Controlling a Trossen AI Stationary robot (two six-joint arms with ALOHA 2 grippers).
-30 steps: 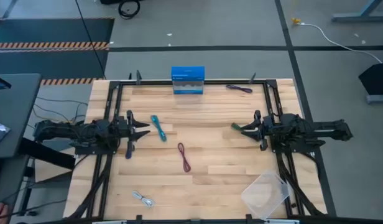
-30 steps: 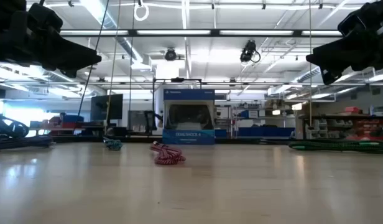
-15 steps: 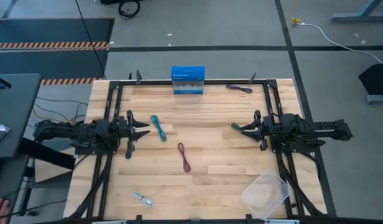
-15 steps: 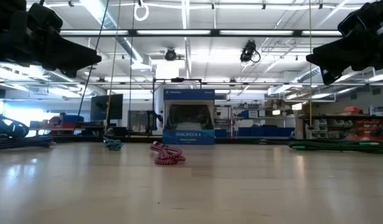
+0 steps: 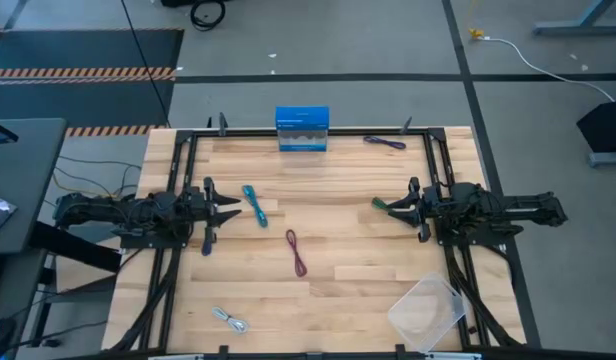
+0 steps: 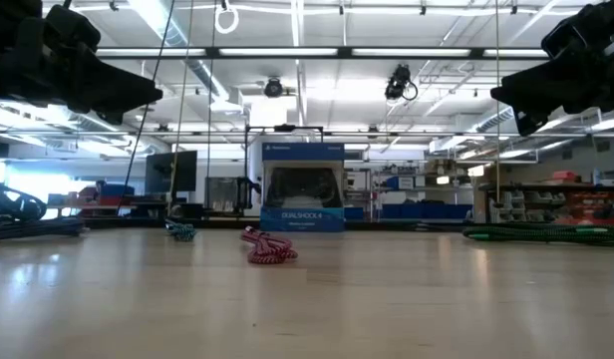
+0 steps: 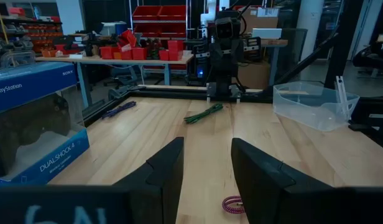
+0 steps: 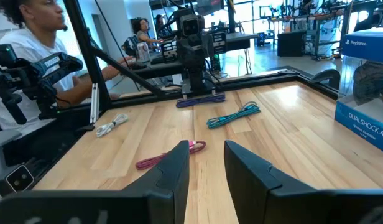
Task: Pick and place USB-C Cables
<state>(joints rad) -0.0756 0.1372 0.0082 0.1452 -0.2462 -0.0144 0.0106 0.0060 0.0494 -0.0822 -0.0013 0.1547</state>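
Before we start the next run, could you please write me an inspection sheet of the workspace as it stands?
Surface: wooden table, inside a black frame.
Job's things: teal cable by the left gripper; maroon cable mid-table; green cable at the right gripper's tips; purple cable at the far edge; white-grey cable at the near edge. None in the clear tray.
Clutter: blue box at the far edge.
Grippers: left gripper and right gripper both open, empty, above the table.
Cables: black leads trail off the left side.
Surroundings: person seated beyond the table.
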